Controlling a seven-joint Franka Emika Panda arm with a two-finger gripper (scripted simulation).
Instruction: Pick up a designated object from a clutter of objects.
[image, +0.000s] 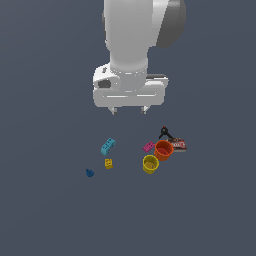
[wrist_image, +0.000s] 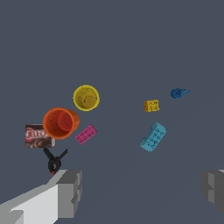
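I've got the gripper (image: 129, 109) hanging wide open, empty, high above the pile, and the little black clamp (wrist_image: 54, 161) lies near the orange cup (wrist_image: 61, 123).

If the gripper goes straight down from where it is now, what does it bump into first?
Probably just the bare floor. The gripper hangs open over the gap between the cyan block and the pink block. Depth is hard to judge, so that's a best guess.

A glossy white rounded arm carries a boxy white claw (image: 129, 110) with short grey fingers (wrist_image: 70, 192).
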